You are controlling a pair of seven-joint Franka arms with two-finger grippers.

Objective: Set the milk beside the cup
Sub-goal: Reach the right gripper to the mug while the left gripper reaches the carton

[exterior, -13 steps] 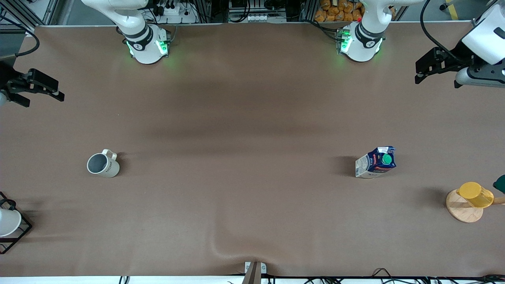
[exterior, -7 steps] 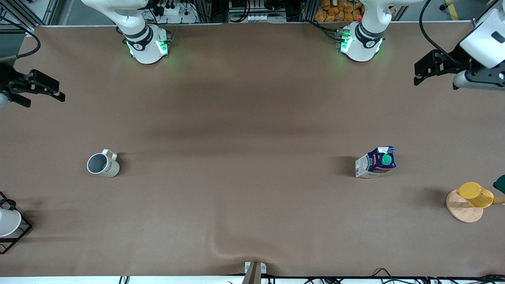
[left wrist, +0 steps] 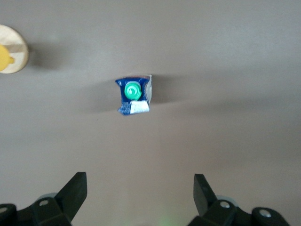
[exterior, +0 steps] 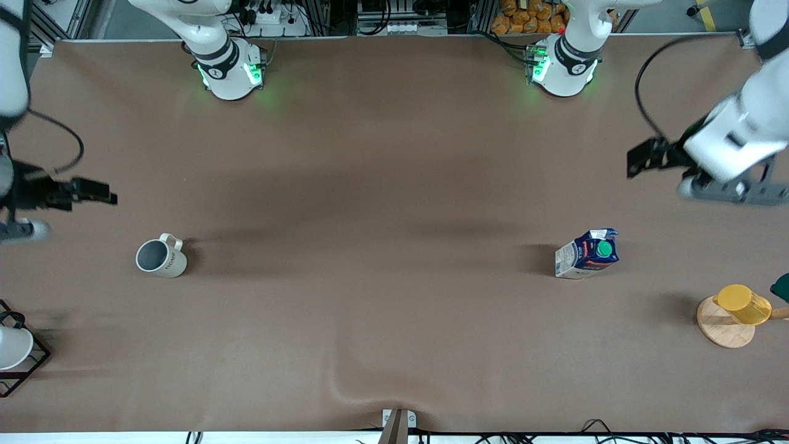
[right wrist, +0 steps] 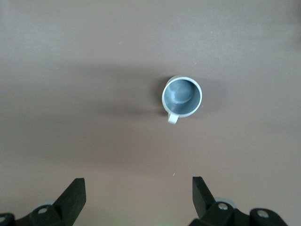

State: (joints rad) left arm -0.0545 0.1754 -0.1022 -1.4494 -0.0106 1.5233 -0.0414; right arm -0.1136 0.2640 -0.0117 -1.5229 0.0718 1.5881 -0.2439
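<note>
Two grippers: both are up in the air, each at its own end of the brown table (exterior: 394, 185).
Left gripper (left wrist: 140, 188): its fingers are wide apart and hold nothing. It hangs over bare table near the left arm's end, not far from that edge.
Right gripper (right wrist: 138, 190): its fingers are wide apart too, with nothing in them. It hangs over bare table close to the edge at the right arm's end.
Milk (exterior: 587, 253): it stands upright on the table toward the left arm's end. Its green cap (exterior: 604, 249) is on top. Nothing touches it, and bare table lies all around it. In the left wrist view the milk shows past the open fingers.
Cup (exterior: 161, 257): it stands upright toward the right arm's end, mouth up, grey inside. Its small handle (exterior: 171, 238) points toward the robots' bases. Bare table lies all around it. It is well apart from the milk.
Middle of the table: one wide stretch of bare cloth lies between the milk and the cup.
Yellow cup (exterior: 743, 304): it sits on a round wooden stand (exterior: 722, 330) near the edge at the left arm's end, nearer the front camera than the milk.
Black wire rack (exterior: 21, 364): it holds a white cup (exterior: 12, 346) at the edge by the right arm's end, nearer the front camera than the mug.
</note>
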